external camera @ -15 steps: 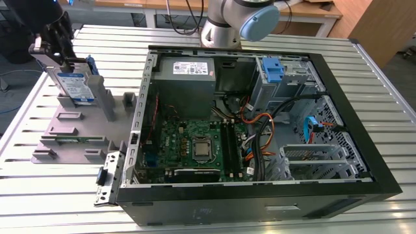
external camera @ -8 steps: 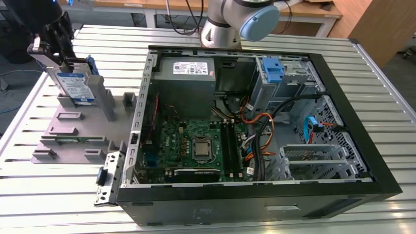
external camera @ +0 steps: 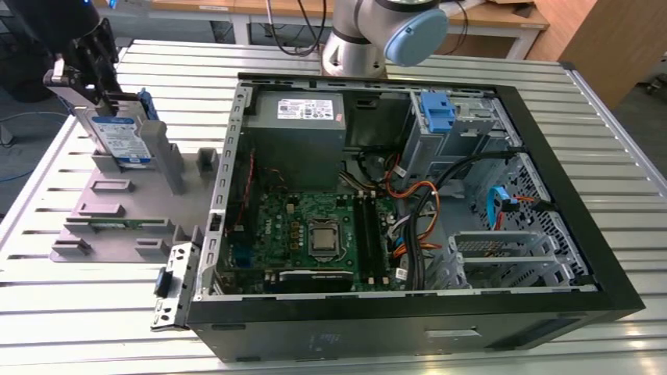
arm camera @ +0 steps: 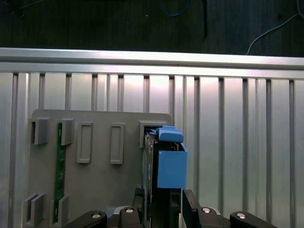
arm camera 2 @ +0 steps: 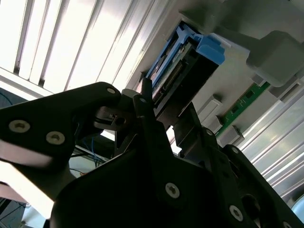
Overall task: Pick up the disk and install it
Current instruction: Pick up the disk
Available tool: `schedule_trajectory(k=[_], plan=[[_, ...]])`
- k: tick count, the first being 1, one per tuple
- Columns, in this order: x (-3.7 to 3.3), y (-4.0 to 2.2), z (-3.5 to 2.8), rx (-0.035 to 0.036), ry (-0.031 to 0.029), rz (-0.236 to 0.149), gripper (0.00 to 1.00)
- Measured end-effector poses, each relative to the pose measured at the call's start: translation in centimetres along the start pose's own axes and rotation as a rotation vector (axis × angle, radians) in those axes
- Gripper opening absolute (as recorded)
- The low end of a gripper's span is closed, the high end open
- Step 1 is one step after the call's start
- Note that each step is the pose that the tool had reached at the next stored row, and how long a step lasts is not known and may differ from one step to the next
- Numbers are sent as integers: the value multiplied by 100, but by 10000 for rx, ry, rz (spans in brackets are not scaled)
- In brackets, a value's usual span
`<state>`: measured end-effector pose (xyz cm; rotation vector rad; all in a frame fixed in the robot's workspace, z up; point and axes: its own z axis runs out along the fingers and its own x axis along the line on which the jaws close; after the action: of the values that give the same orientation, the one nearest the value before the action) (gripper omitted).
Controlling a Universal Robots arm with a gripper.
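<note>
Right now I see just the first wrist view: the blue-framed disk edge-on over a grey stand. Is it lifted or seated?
Observer: Seated, it seems. In the exterior view the disk stands upright on the grey stand, with the gripper at its top edge.
Operator: Where's the computer?
Observer: The open case lies to the exterior view's right of the stand.
Operator: Which way does the label face?
Observer: The white-and-blue label faces the exterior camera.
</note>
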<state>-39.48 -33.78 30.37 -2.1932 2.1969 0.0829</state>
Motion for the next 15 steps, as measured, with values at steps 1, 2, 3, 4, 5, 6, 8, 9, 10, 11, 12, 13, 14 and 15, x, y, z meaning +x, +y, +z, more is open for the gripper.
schedule_trajectory(k=[1,2,3,4,5,6,8,9,10,11,12,13,14,15], plan=[[0,0,-1,12,-2,-1,44],[0,0,0,16,-4,-1,44],[0,0,1,19,-6,-1,44],[0,0,1,19,-8,-1,44],[0,0,1,20,-9,-1,44],[0,0,1,19,-9,-1,44],[0,0,1,19,-9,-1,44],[0,0,1,19,-10,-1,44],[0,0,1,19,-11,-1,44],[0,0,1,19,-11,-1,44],[0,0,0,18,-11,-1,44],[0,0,1,19,-12,-1,44],[0,0,1,19,-12,-1,43],[0,0,1,18,-12,-1,43]])
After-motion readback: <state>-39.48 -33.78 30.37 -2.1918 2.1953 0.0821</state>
